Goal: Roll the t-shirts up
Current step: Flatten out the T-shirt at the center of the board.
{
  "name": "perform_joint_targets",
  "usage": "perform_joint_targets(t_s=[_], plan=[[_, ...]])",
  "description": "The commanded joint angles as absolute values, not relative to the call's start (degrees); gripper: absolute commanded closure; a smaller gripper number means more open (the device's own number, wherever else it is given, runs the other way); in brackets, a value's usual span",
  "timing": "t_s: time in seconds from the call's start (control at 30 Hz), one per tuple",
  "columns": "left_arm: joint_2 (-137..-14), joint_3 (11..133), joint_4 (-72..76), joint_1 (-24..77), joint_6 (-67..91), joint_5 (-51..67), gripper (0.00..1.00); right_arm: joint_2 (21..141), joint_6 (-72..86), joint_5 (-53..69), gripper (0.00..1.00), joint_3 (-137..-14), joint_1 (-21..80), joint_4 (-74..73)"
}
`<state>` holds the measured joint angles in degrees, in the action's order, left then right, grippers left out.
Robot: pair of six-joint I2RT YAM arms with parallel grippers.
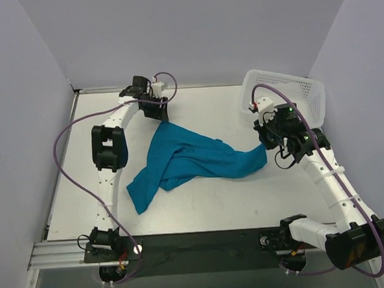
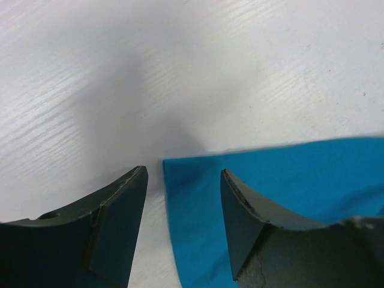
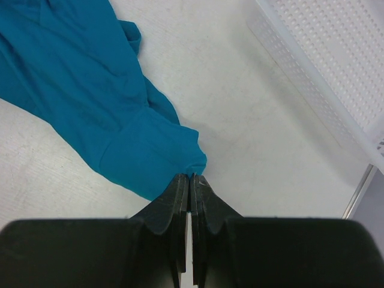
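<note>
The teal-blue t-shirt (image 1: 186,159) lies crumpled across the middle of the white table, stretched from back left to right. My left gripper (image 1: 160,116) hovers over its back left corner. In the left wrist view that gripper (image 2: 183,180) is open, with the flat corner of the t-shirt (image 2: 288,174) lying on the table between the fingers and untouched. My right gripper (image 1: 265,145) is at the cloth's right end. In the right wrist view that gripper (image 3: 191,176) is shut, its tips pinching the very edge of the t-shirt (image 3: 78,78).
A white mesh basket (image 1: 299,90) stands at the back right, just behind the right arm, and its wall (image 3: 312,90) runs along the right of the right wrist view. Walls close in the table on the left, back and right.
</note>
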<state>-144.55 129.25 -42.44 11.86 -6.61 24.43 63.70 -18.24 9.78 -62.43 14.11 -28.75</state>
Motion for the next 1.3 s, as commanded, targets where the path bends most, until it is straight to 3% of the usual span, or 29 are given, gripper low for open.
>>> perform_joint_targets(t_s=[0.0, 0.17, 0.6, 0.97, 1.07, 1.17, 1.2, 1.27], plan=[[-144.8, 129.9, -40.7, 12.5, -6.1, 23.1, 0.39, 64.6, -17.8, 8.9, 1.0, -65.0, 13.2, -29.8], [-145.0, 129.7, -40.8, 12.3, -6.4, 22.1, 0.42, 65.7, -17.9, 9.1, 1.0, -65.8, 13.3, -29.6], [-147.4, 131.5, -42.4, 12.7, -7.4, 21.1, 0.64, 67.1, -17.7, 9.1, 1.0, -65.0, 13.2, -28.8], [-150.9, 137.3, -47.7, 16.0, -9.0, 14.6, 0.69, 68.6, -17.9, 8.7, 1.0, -66.2, 13.2, -28.0], [-150.4, 136.2, -47.2, 16.0, -8.4, 12.8, 0.75, 68.5, -17.9, 8.6, 1.0, -66.5, 13.2, -28.0], [-149.8, 135.1, -47.4, 15.9, -9.1, 12.0, 0.88, 68.1, -17.9, 8.4, 1.0, -66.4, 13.1, -27.8], [-149.6, 134.6, -47.4, 15.7, -9.4, 12.0, 0.97, 67.9, -17.9, 8.4, 1.0, -66.1, 13.2, -27.7], [-148.7, 133.7, -47.5, 15.6, -9.6, 12.1, 1.0, 67.6, -17.9, 8.3, 1.0, -65.7, 13.1, -27.6]])
